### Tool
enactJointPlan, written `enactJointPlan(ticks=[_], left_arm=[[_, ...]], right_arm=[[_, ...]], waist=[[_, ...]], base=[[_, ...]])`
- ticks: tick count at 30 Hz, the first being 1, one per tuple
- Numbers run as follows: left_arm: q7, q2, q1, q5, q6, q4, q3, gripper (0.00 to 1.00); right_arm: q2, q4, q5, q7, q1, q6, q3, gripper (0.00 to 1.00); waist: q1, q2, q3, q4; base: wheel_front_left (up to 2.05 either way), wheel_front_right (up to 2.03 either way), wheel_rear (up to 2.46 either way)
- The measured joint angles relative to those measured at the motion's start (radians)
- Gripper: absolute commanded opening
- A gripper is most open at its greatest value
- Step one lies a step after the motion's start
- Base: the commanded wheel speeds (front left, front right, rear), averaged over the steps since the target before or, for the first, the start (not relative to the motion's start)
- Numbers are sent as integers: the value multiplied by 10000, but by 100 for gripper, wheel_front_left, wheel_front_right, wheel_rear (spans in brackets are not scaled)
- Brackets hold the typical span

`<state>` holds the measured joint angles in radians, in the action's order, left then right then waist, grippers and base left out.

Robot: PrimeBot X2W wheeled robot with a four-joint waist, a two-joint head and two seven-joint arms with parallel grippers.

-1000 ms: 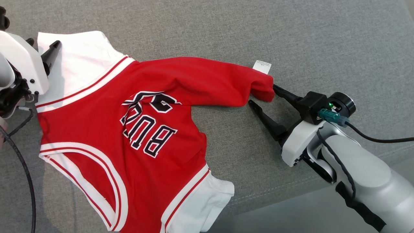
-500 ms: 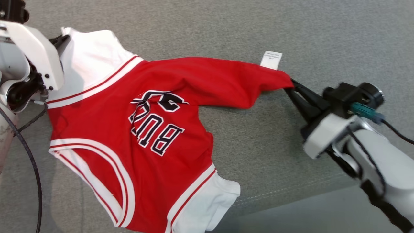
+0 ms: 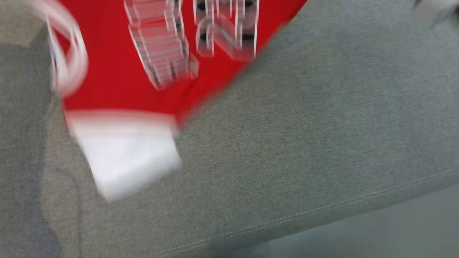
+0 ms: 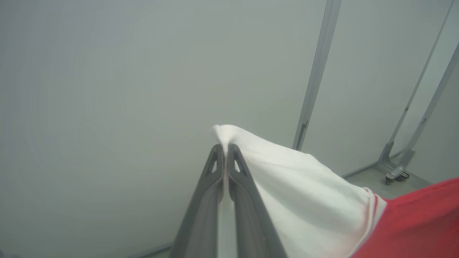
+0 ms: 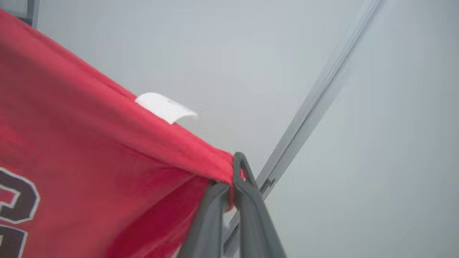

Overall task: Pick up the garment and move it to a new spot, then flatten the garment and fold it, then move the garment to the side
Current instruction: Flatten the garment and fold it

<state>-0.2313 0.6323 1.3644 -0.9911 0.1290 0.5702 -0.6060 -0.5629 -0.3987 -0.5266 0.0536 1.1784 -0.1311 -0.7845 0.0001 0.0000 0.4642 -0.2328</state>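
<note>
- While both arms hold cloth, L gripper (image 4: pixel 226 151) has its jaws pressed together on the white sleeve corner of the garment (image 4: pixel 308 193). A bit of fabric pokes out past the tips.
- R gripper (image 5: pixel 232 175): jaws also pinched tight, on the red hem corner. White label (image 5: pixel 165 106) sits on the hem a little along from the pinch.
- Wrist views: pale wall & metal bars (image 4: pixel 315 71) lie behind both pinched corners.
- Head view is badly smeared. Red body w/ lettering + white sleeve show over the far-left part of the grey cushion (image 3: pixel 304 143). Can't tell if the sleeve touches the cushion.
- Vs 1 s ago: R jaws were spread either side of the red corner & the garment lay flat on the cushion. Half a sec ago R had already closed on it. Now both ends are gripped. Head cam has swung too, so the whole view has shifted.
</note>
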Motion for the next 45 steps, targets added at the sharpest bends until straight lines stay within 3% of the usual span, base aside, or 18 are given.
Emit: enactJointPlan(ticks=[3, 6, 9, 12, 14, 20, 24, 30, 35, 39, 45], left_arm=[[3026, -17, 2548, 1674, -134, 395, 608, 0], [3321, -161, 4505, 2591, -142, 566, 324, 0], [3708, -466, 4666, 2694, -94, 581, 13, 0], [3806, -639, 2748, 2171, -86, 353, -165, 0], [4019, -533, 1525, 2023, -349, 102, -255, 0], [4767, -619, -3021, 1335, -1707, -1014, 73, 0], [4801, -642, -5673, 1442, -2629, -2470, 696, 0], [4874, -449, -8878, 2704, -4186, -5710, 2357, 0], [4872, -472, -11733, 3129, -5275, -7507, 2803, 0], [4815, -729, -13016, 3170, -5664, -8337, 2243, 0], [4429, -1607, -13679, 3028, -5703, -8341, 1051, 0]], right_arm=[[692, -1678, 146, 995, 2983, 2, 1593, 0], [886, -2021, 614, 1453, 4574, 8, 1567, 0], [915, -1962, 713, 1572, 4640, 6, 675, 0], [974, -1597, 577, 1593, 3236, 0, -725, 0], [805, -1476, 374, 1595, 2509, 2, -1218, 0], [481, -1394, -621, 1580, 170, 2, -2276, 0], [238, -1313, -1218, 1582, -1397, 2, -2587, 0], [-274, -899, -1212, 1848, -2778, 2, -1831, 0], [-374, -520, -686, 1935, -4017, 2, -1032, 0], [-387, -324, -433, 1914, -5090, 2, -449, 0], [-268, 38, 50, 1526, -6643, 2, 788, 0]], waist=[[0, 0, -380, -193], [-1, 1, -611, -252], [0, 0, -576, -48], [-1, 0, -416, 390], [0, 0, -271, 578], [0, 0, 74, 1119], [0, 0, -66, 1324], [0, 0, -503, 1394], [-1, 0, -928, 1507], [-1, 0, -1200, 1790], [0, 0, -1619, 2286]], base=[[0, 0, 0], [0, 0, 0], [0, 0, 0], [0, 0, 0], [0, 0, 0], [0, 0, 0], [0, 0, 0], [0, 0, 0], [0, 0, 0], [0, 0, 0], [0, 0, 0]])
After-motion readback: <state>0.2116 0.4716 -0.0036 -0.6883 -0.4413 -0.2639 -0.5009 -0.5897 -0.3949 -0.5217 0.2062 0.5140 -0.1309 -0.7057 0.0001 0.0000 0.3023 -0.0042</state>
